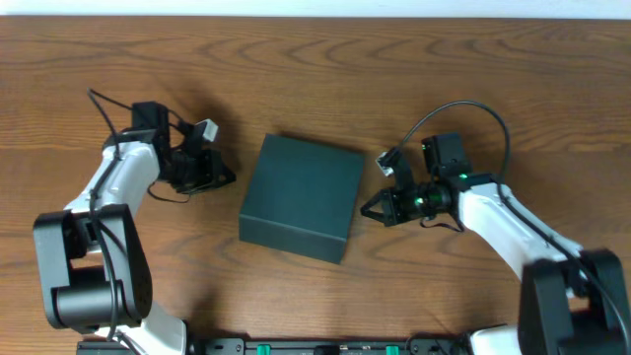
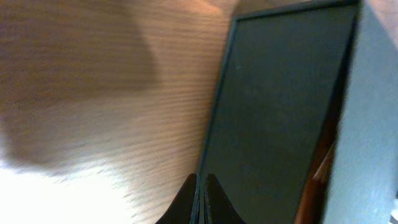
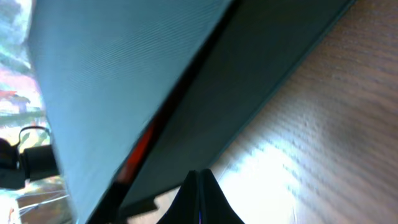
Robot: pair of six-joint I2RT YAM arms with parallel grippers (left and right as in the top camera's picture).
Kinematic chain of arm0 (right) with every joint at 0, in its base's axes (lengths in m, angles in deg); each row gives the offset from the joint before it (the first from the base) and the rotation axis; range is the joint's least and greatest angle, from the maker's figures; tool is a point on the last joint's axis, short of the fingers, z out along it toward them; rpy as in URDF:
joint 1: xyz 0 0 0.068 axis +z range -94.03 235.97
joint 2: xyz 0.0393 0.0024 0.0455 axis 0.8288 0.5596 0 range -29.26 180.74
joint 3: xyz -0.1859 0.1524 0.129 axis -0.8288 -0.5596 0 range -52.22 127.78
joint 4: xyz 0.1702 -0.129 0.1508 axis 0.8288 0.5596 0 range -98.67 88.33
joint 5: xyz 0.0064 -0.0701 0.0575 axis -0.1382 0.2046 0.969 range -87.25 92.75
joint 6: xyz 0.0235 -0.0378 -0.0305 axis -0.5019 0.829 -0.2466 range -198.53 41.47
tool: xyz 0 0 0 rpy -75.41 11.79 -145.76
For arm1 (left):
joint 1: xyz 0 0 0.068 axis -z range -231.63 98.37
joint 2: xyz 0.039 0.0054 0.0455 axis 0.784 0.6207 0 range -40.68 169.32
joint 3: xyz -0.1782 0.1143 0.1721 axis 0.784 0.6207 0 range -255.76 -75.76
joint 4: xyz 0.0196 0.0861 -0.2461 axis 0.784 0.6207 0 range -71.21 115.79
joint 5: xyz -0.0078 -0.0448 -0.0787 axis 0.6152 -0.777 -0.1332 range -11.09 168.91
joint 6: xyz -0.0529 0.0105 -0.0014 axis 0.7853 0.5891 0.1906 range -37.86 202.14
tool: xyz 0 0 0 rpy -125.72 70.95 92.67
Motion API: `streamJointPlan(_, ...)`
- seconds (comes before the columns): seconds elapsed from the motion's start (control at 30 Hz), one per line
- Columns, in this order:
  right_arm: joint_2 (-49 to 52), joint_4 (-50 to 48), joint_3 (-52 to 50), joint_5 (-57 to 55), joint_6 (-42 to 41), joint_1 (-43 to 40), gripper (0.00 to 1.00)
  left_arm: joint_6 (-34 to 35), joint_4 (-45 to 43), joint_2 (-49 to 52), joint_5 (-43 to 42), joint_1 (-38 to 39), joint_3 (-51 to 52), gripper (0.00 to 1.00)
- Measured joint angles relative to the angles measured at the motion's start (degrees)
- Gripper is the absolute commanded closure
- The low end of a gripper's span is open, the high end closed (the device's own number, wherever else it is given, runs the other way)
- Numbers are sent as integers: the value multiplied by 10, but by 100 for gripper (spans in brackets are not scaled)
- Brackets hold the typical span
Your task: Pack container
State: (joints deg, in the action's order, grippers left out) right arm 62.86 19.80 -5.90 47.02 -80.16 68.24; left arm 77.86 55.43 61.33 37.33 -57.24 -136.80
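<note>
The container (image 1: pixel 301 197), a dark teal box with its lid down, sits in the middle of the wooden table. My left gripper (image 1: pixel 227 177) is shut and empty just left of the box, a small gap away. My right gripper (image 1: pixel 367 209) is shut and empty just right of the box, close to its side. The left wrist view shows the box's side (image 2: pixel 280 118) and a slightly raised lid with a thin red-orange strip (image 2: pixel 320 168) in the gap; my left fingers (image 2: pixel 202 186) are pressed together. The right wrist view shows the box (image 3: pixel 124 74), a red strip and my closed fingers (image 3: pixel 199 186).
Bare wooden table (image 1: pixel 315 69) surrounds the box. The arm bases (image 1: pixel 315 345) stand along the front edge. Cables loop from both wrists.
</note>
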Motion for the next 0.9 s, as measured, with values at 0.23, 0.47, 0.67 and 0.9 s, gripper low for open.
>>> streamJointPlan(0.23, 61, -51, 0, 6, -45, 3, 99, 40, -40, 16, 0, 55, 0, 94)
streamJointPlan(0.47, 82, -162, -4, 13, -105, 13, 98, 79, -77, 18, 14, 67, 0, 94)
streamJointPlan(0.67, 87, -236, -5, 0, -155, 13, 99, 114, -113, 18, 36, 75, 0, 94)
streamJointPlan(0.9, 92, -262, 7, -12, -175, 13, 99, 142, -135, 22, 62, 85, -20, 94)
